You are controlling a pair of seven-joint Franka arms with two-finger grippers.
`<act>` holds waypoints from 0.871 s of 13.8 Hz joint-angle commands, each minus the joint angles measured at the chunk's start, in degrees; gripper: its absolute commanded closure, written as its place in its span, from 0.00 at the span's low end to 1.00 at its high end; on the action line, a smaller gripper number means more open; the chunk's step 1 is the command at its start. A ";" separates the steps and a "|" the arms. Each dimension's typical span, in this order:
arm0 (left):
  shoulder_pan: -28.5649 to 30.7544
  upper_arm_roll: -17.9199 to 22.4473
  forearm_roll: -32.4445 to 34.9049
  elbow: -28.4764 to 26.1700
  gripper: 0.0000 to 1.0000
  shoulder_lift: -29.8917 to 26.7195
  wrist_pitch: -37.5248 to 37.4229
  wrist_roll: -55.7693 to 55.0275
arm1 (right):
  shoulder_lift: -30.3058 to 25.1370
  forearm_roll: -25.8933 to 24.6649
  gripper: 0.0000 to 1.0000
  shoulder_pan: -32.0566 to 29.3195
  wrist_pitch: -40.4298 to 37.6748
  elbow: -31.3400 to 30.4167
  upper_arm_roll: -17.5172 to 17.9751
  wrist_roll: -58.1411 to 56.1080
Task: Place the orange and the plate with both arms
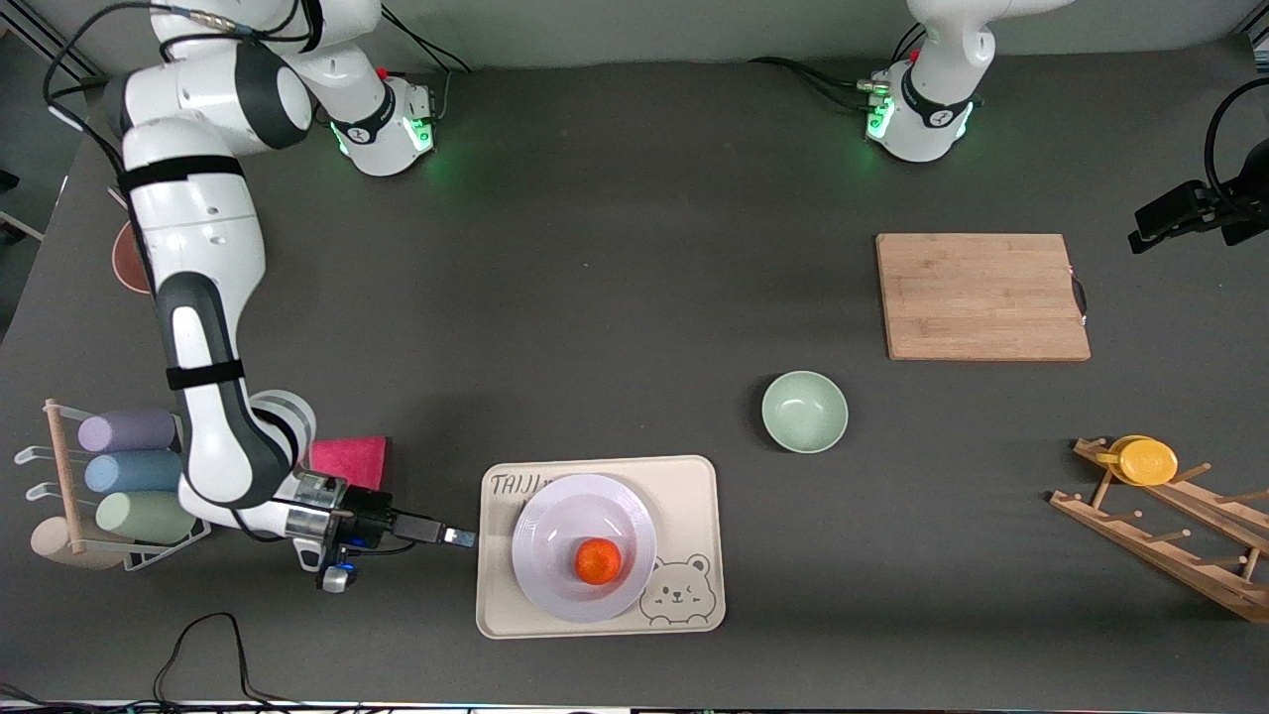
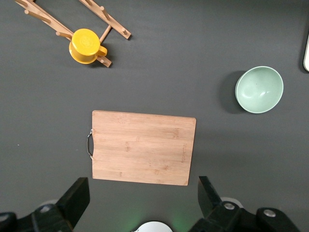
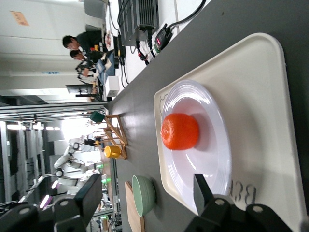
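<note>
The orange (image 1: 598,561) lies in the plate (image 1: 540,555), a glossy white plate that sits on the cream bear tray (image 1: 694,496). My right gripper (image 1: 458,536) is low, beside the tray's edge toward the right arm's end of the table, and points at the plate. It is open and empty. In the right wrist view its fingers (image 3: 203,193) frame the plate (image 3: 212,159) and the orange (image 3: 179,131). My left gripper (image 2: 145,203) is open and empty, high over the wooden board (image 2: 144,147). It is at the right edge of the front view.
A pale green bowl (image 1: 804,412) stands farther from the camera than the tray. The cutting board (image 1: 981,296) lies toward the left arm's end. A wooden rack (image 1: 1170,540) holds a small yellow mug (image 1: 1145,461). A rack of pastel cups (image 1: 129,471) and a pink cloth (image 1: 349,459) are near the right arm.
</note>
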 commanded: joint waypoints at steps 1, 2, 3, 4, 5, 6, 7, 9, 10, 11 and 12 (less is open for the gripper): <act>0.37 0.28 0.80 0.65 0.00 -0.96 -0.68 -0.06 | -11.39 -8.76 0.03 -1.41 -1.46 -10.43 -0.79 4.60; 0.46 1.07 0.63 0.65 0.00 -1.22 -1.03 0.03 | -15.16 -12.54 0.00 -1.85 -2.69 -13.14 -1.40 6.97; 0.55 1.25 0.11 0.57 0.00 -1.75 -1.12 0.38 | -19.38 -16.49 0.00 -1.94 -4.10 -16.13 -2.28 8.13; 0.46 1.34 -0.07 0.48 0.00 -1.93 -1.82 0.29 | -22.20 -20.01 0.00 -2.03 -5.33 -17.90 -3.59 9.79; 0.46 1.34 -0.07 0.57 0.00 -2.10 -2.00 0.21 | -24.67 -24.05 0.00 -2.03 -7.17 -18.70 -4.56 10.77; 0.55 1.42 -0.25 0.48 0.00 -2.10 -1.92 0.21 | -26.69 -28.70 0.00 -2.03 -9.19 -18.88 -5.62 11.64; 0.55 2.03 -0.51 0.30 0.00 -2.10 -1.48 0.21 | -28.80 -34.06 0.00 -2.03 -10.95 -18.80 -6.50 13.22; 0.46 2.13 -2.00 0.30 0.00 -1.93 -0.77 0.03 | -33.46 -45.22 0.00 -2.03 -15.07 -18.62 -7.30 15.42; 0.46 2.13 -2.01 0.22 0.00 -2.01 -0.86 0.03 | -36.26 -50.50 0.00 -1.86 -16.92 -18.62 -7.56 17.17; 0.46 2.22 -2.01 0.04 0.00 -2.02 -0.77 0.12 | -38.56 -54.99 0.00 -1.59 -18.42 -18.53 -7.56 19.45; 0.37 2.13 -1.75 -0.05 0.00 -1.93 -0.60 0.12 | -40.84 -58.42 0.00 -1.59 -20.44 -18.45 -7.56 21.39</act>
